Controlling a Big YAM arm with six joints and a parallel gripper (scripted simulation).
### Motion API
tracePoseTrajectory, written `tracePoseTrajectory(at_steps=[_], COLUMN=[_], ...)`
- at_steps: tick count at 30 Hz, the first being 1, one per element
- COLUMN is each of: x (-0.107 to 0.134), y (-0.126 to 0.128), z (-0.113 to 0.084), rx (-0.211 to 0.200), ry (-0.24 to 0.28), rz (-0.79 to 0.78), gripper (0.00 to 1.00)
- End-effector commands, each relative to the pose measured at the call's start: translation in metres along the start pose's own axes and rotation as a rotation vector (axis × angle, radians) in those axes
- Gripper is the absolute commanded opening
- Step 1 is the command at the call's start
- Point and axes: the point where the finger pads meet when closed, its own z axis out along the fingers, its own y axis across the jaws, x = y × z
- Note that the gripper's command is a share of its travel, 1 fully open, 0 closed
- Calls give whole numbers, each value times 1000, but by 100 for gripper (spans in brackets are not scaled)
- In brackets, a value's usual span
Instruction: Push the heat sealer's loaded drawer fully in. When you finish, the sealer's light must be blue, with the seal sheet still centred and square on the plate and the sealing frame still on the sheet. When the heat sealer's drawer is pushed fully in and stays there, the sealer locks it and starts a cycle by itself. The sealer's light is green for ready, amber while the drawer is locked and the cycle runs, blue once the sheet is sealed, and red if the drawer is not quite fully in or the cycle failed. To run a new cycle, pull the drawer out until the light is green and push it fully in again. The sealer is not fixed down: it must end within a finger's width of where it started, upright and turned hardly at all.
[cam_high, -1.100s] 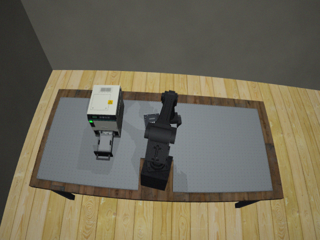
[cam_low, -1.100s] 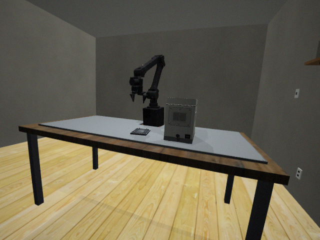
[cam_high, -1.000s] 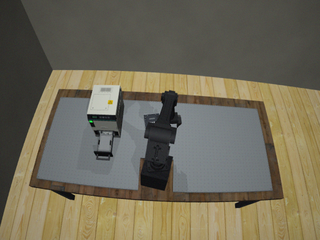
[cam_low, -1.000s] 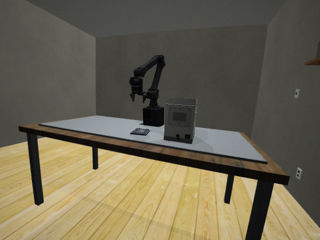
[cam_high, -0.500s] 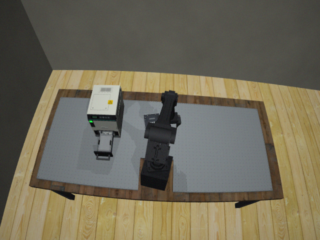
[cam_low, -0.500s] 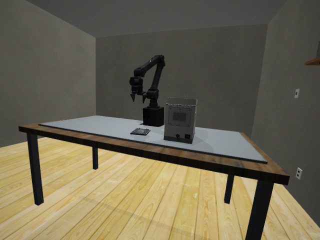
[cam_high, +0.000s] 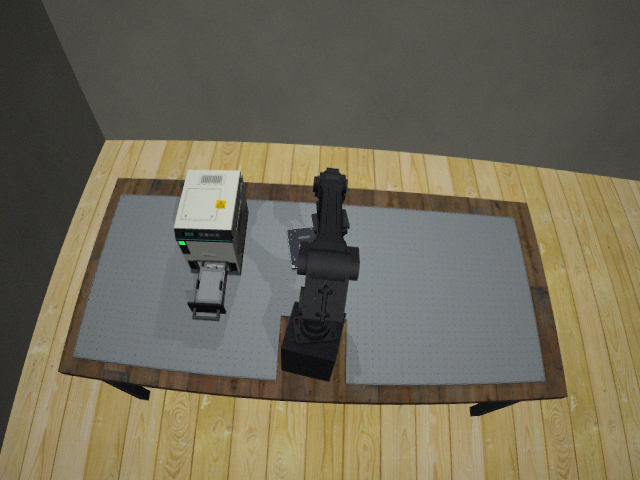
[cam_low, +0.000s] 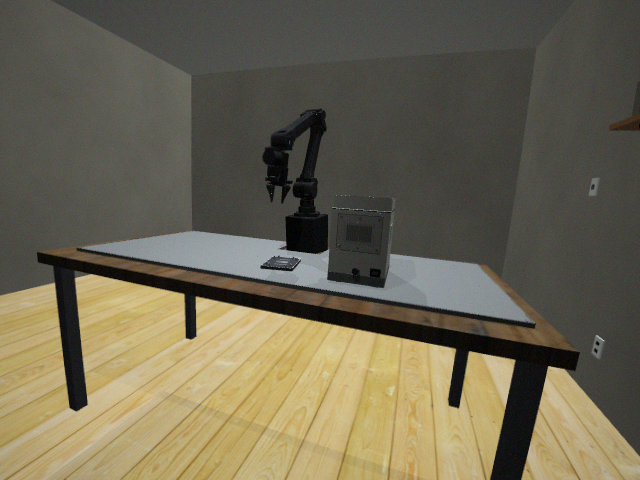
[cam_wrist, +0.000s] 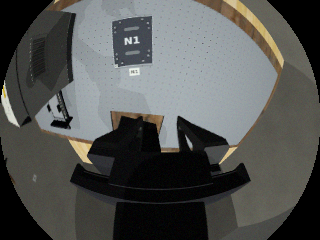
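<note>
The heat sealer (cam_high: 209, 222) is a white and grey box on the left of the grey mat. Its light (cam_high: 181, 243) is green. Its drawer (cam_high: 209, 291) stands pulled out toward the table's front edge, with a pale load on it and a dark handle at the front. I cannot make out the sheet or the frame separately. The exterior view shows the sealer's back (cam_low: 360, 240). My gripper (cam_low: 277, 195) hangs high above the mat, to the right of the sealer, fingers partly apart and empty. In the wrist view the gripper (cam_wrist: 160, 127) points down, with the sealer (cam_wrist: 43, 67) and the drawer (cam_wrist: 60, 110) at the left edge.
A dark plate marked N1 (cam_wrist: 132, 40) lies flat on the mat between the sealer and the arm; it also shows in the exterior view (cam_low: 280, 263). The arm's black base (cam_high: 310, 341) stands at the mat's front middle.
</note>
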Motion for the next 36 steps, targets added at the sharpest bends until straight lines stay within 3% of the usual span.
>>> tracePoseTrajectory(at_steps=[1,4,5,6,8,14,15,16,18,19,20,27,28,29,30,31,36], x=[-32,-43,-47,-34,-57,-78,-81,-66,-66,-78,-91,-107,-116,-98,-101,-125,-133], y=[-4,1,3,10,8,20,22,29,29,28,29,45,49,54,56,56,64], z=[-18,-21,-23,-12,-27,-34,-35,-19,-19,-35,-40,-47,-49,-32,-37,-54,-57], rx=[14,15,15,8,18,17,13,5,5,16,17,12,7,2,2,10,8], ry=[-64,-64,-87,-81,-119,-119,-143,-120,-120,-171,-175,-152,-199,-177,-198,-231,-231], rz=[5,5,-30,-69,-74,-52,-76,-129,-129,-132,-125,-112,-133,-185,-193,-188,-165], gripper=[45,45,45,45,45,45,45,45,45,45,45,45,45,45,45,45,45])
